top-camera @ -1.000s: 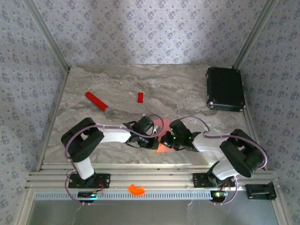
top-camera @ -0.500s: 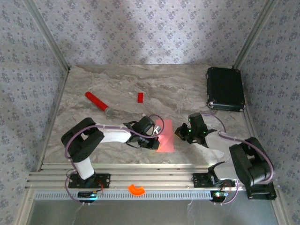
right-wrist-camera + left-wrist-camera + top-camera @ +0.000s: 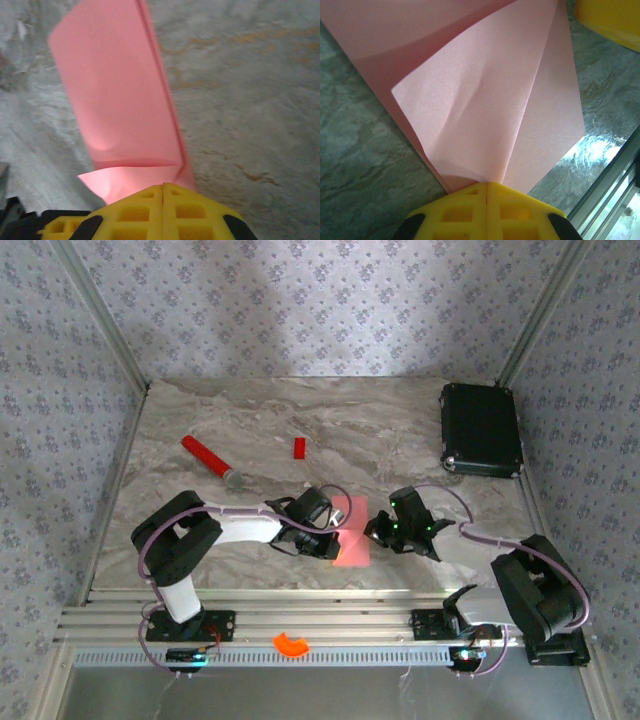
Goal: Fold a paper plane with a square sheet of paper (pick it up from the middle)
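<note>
The square sheet of paper point(image 3: 352, 538) lies on the marble table point(image 3: 400, 430) between the two sets of jaws, already creased into a narrower pink shape and not yet a dart. From the left wrist, the left gripper point(image 3: 487, 194) has its yellow fingers clenched together with no gap. The paper fans out directly ahead of the tips, with one loose triangular flap lying over a lower layer and both layers running in under the fingertips. From the right wrist, the right gripper point(image 3: 163, 195) is clenched the same way. A long pink strip reaches straight ahead of the tips with a raised crease down its right side, and a small lit curl of paper is lifted just in front of them, touching or nearly so. Both closed tips appear to bear on the paper; I cannot tell whether either has a layer nipped between its fingers. The step in hand looks like one of the early nose folds, with one tip pinning the sheet while the other works a flap over. The next move probably calls for laying the lifted flap flat and running a closed tip along its edge to set the crease, while the other tip presses down so the thin sheet does not slide or spring back.
</note>
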Controlling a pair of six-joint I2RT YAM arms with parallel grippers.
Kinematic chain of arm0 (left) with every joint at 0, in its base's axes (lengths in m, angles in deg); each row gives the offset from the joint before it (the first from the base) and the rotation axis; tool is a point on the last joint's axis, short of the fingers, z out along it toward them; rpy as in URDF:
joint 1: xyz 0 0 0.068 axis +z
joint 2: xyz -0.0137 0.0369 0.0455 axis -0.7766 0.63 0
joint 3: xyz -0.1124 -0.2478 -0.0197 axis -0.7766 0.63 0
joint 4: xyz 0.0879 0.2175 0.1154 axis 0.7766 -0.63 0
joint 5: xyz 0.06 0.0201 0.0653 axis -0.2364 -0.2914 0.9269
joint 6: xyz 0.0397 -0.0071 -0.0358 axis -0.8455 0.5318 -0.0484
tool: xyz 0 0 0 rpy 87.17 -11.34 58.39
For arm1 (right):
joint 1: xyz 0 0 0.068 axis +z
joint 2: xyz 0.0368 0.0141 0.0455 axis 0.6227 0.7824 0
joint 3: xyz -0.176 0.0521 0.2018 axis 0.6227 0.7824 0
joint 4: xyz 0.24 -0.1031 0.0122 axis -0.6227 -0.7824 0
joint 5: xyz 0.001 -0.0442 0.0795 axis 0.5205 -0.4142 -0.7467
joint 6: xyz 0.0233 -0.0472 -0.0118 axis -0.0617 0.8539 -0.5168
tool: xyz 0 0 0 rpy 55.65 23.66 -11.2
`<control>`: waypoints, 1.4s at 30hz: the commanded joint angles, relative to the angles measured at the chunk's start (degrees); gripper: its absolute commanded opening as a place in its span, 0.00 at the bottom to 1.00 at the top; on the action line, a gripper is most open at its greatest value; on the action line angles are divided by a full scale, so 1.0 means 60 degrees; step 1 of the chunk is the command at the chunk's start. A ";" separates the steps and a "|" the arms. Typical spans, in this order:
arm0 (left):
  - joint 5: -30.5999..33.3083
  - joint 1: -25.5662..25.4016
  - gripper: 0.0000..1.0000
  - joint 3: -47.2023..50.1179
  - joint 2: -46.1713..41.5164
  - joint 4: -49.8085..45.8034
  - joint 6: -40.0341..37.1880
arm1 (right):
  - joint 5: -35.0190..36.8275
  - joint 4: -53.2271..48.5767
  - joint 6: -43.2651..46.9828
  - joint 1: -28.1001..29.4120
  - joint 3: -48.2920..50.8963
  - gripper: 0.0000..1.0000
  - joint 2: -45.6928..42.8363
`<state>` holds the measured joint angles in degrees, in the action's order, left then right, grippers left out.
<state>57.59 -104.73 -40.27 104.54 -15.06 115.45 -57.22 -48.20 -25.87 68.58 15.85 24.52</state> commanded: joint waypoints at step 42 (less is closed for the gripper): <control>0.0548 -0.0075 0.00 -0.0111 -0.0320 -0.1479 0.0034 | -0.0030 0.0320 -0.0027 0.0468 -0.0184 0.00 0.1989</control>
<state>58.22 -104.75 -40.90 104.12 -17.33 115.45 -59.87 -44.79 -25.46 71.18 11.39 33.97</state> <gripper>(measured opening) 0.044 0.052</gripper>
